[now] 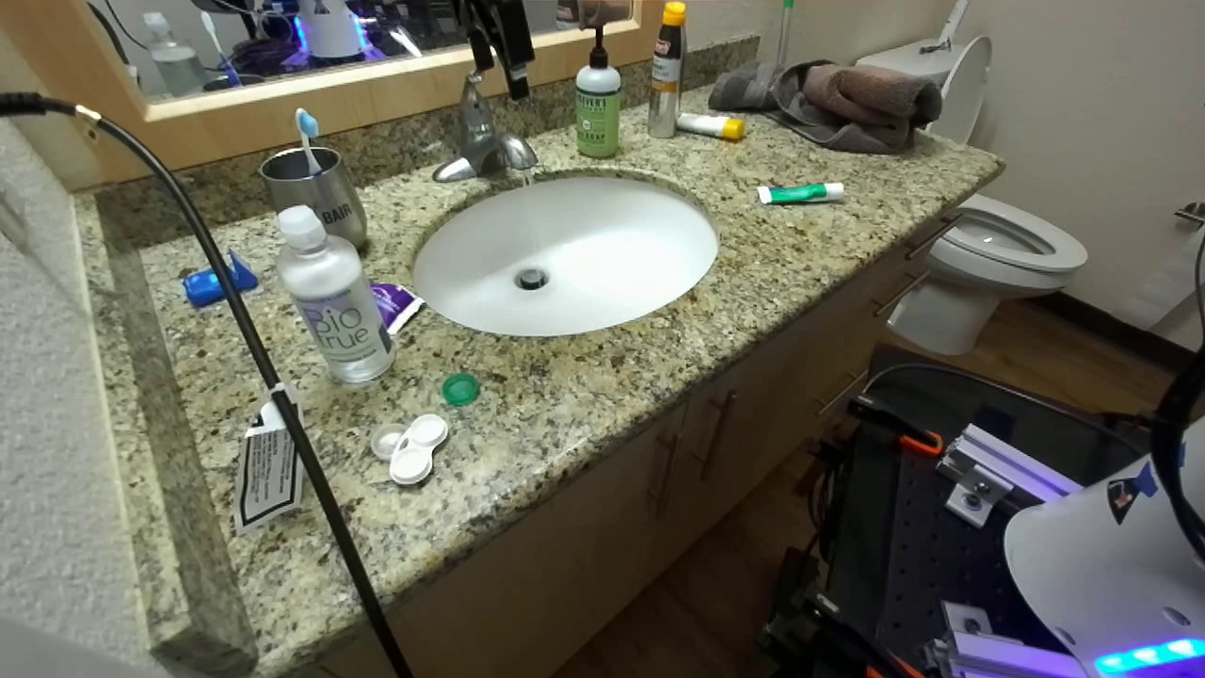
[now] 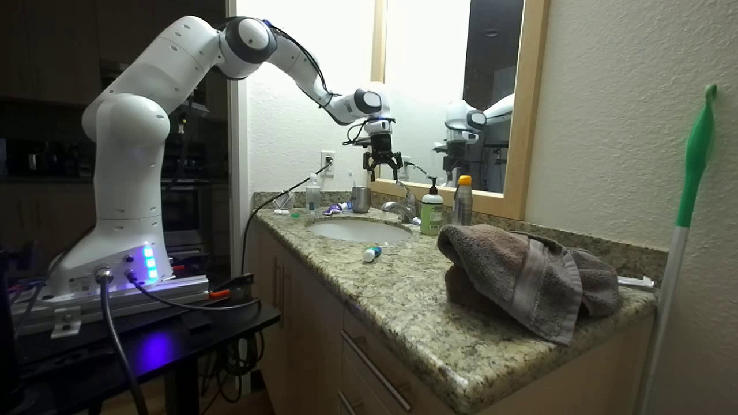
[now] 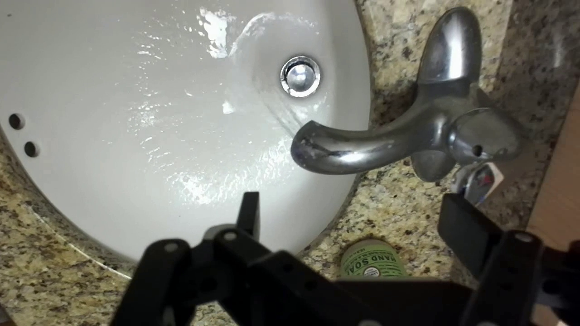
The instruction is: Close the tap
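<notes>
The silver tap (image 1: 478,132) stands behind the oval white basin (image 1: 650,273), with its spout over the rim. It also shows in an exterior view (image 2: 409,202) and in the wrist view (image 3: 358,151). A thin stream of water runs from the spout, and the basin is wet. The lever handle (image 3: 478,183) points up from the tap's top. My gripper (image 3: 351,199) is open and empty, pointing down above the tap; it shows in both exterior views (image 2: 384,173). In the wrist view one fingertip overlaps the lever's end; I cannot tell whether they touch.
A green soap bottle (image 1: 598,113) stands beside the tap, close below the gripper. A spray can (image 1: 666,75) is further along. A metal cup (image 1: 344,202) and clear bottle (image 1: 334,301) stand on the opposite side. The mirror (image 2: 444,75) rises close behind the gripper.
</notes>
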Controlling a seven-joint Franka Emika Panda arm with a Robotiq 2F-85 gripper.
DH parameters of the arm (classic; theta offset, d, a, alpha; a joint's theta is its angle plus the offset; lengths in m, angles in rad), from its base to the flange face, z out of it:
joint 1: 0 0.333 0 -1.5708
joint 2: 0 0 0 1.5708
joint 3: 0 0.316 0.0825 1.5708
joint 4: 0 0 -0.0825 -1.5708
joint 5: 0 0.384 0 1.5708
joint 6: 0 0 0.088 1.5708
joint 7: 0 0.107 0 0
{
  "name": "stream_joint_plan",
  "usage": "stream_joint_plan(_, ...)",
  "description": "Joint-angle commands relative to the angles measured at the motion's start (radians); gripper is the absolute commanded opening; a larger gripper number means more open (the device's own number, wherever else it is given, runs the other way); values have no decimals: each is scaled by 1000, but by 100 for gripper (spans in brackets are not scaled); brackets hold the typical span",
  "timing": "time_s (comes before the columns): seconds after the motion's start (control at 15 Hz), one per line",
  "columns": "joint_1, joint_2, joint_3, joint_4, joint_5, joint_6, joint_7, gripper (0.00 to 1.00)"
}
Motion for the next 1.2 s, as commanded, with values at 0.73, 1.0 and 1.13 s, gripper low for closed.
stream_joint_plan(0.73,-14,98,-8,90,-31,77,36,100)
stream_joint_plan(1.0,-9,69,-2,54,-32,85,20,100)
stream_joint_plan(1.13,-10,65,4,49,-29,89,8,100)
